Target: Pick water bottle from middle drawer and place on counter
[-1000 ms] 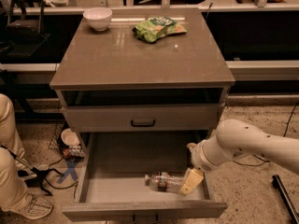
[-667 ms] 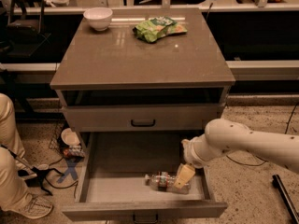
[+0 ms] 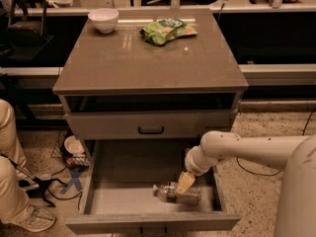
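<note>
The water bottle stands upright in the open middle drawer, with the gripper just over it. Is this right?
Not quite: the camera view shows the water bottle lying on its side on the floor of the middle drawer. The gripper is indeed just over it.

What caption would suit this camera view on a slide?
Robot hand over the water bottle lying in the open middle drawer; bowl and snack bag on the counter.
</note>
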Available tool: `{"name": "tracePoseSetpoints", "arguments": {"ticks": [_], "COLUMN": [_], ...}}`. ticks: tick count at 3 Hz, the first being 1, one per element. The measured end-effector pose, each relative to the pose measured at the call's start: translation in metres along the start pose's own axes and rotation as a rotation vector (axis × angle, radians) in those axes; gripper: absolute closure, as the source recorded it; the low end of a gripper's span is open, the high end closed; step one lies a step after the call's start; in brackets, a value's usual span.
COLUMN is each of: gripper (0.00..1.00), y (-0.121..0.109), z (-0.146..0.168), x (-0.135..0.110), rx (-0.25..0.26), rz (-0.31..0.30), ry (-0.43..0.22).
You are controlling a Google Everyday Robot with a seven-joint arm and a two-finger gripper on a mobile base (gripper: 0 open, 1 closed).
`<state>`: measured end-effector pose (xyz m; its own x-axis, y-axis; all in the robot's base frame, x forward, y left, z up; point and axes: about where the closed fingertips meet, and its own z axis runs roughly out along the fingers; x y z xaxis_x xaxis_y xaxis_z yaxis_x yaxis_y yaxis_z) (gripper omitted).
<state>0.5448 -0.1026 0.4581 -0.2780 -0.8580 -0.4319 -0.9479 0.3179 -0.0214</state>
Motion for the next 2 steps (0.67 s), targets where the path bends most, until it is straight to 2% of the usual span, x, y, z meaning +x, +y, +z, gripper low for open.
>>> {"name": "tracePoseSetpoints", "arguments": {"ticks": [1, 2], "gripper": [0.00, 0.00], "y": [-0.003, -0.001], "z": [0.031, 0.046], "x": [0.006, 0.011], "rx": [-0.005, -0.013], "rz": [-0.032, -0.072], "ry": [-0.016, -0.023]}}
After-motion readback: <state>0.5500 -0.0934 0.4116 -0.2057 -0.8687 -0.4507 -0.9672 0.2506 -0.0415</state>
